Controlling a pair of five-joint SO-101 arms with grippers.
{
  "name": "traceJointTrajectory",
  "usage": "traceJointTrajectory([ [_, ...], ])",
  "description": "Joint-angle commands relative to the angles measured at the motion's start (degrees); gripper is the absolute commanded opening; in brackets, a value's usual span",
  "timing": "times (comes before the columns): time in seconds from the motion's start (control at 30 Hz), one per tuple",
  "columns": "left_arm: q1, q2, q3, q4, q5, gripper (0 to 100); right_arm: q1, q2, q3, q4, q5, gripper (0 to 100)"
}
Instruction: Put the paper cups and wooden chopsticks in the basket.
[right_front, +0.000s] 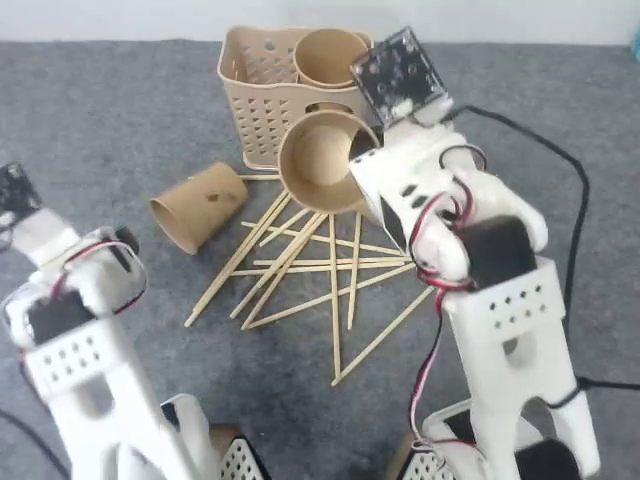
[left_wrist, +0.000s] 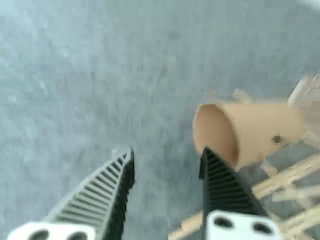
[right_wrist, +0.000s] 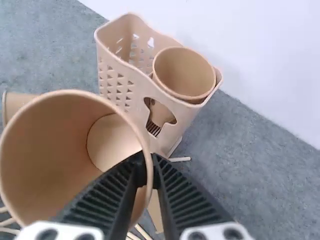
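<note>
Brown paper, thin at the lip: the held cup (right_wrist: 60, 150) is pinched by its rim in the right gripper (right_wrist: 145, 165), jaws clamped on the wall, mouth tipped sideways, close by the front of the basket (right_front: 255, 120). From where I stand that grip looks chancy; a squeeze on so little paper could crumple it or let it swing loose. The standing cup (right_front: 330, 55) takes one end of the basket, so a careless drop could hit it or the rim and bounce out, and the light basket might get shoved. The fallen cup (right_front: 197, 207) lies on its side beside the scattered chopsticks (right_front: 310, 265), near the left gripper (left_wrist: 166, 156), whose jaws hang apart, empty. Underneath is grey carpet (right_front: 120, 110), with a white wall (right_wrist: 250, 50) behind and a black cable (right_front: 565, 170) trailing past the right arm.
</note>
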Motion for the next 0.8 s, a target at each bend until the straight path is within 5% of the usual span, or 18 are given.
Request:
traceJointTrajectory([
  [0.0,0.4,12.8,-7.4,-1.4,1.5,22,0.5,0.6,-4.6,-0.3,-1.2,0.8],
  [0.3,3.5,28.6,-15.9,-1.1,3.8,22,5.6,6.0,-12.1,-11.9,2.5,0.8],
  [0.77,6.9,27.1,-16.2,-0.5,5.8,22,8.4,47.3,-54.0,-11.1,-0.8,0.8],
])
